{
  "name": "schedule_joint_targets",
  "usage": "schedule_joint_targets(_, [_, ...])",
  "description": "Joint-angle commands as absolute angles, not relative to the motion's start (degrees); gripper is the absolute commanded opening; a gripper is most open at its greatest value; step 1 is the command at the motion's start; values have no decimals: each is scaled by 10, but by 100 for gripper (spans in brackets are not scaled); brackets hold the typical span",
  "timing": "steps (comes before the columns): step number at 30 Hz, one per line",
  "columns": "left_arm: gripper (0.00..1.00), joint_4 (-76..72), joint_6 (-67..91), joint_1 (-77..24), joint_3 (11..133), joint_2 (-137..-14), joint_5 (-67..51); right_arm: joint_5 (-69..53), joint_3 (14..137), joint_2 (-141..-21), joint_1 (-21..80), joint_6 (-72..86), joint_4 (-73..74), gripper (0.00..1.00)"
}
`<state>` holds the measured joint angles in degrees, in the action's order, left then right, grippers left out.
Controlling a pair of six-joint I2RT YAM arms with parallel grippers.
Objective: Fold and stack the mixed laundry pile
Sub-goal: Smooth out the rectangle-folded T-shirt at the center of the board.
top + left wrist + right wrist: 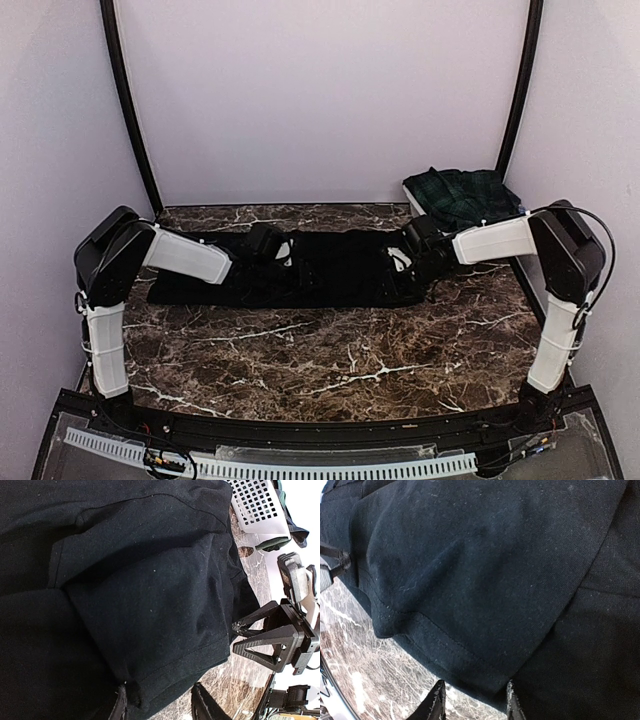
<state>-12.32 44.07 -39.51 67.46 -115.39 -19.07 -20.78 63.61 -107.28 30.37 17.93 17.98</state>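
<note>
A plain black cloth piece [330, 268] of the mixed laundry pile lies spread flat across the far half of the marble table. My left gripper [272, 245] is low over its middle and my right gripper [408, 252] is low over its right end. In the left wrist view the left gripper [162, 707] stands open, with a folded hem [175, 675] running between its fingers. The right wrist view shows the right gripper [474, 702] open too, straddling the stitched hem [445, 650] at the cloth's edge. A green-and-navy tartan skirt [460, 192] lies at the back right.
The tartan skirt rests in a white slatted basket [255, 505] in the back right corner. Bare marble table [330, 360] stretches from the cloth to the near edge. Pale walls and black poles [130, 110] enclose the back and sides.
</note>
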Motion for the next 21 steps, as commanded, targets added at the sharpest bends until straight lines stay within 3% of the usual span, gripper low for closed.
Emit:
schedule_joint_targets(1, [42, -125, 440, -402, 681, -1150, -195, -214, 644, -1093, 302, 181, 164, 36])
schedule_joint_targets(11, [39, -112, 452, -407, 673, -1147, -190, -221, 647, -1074, 301, 185, 169, 23])
schedule_joint_targets(21, [41, -97, 465, -409, 645, -1121, -157, -203, 652, -1056, 300, 185, 181, 30])
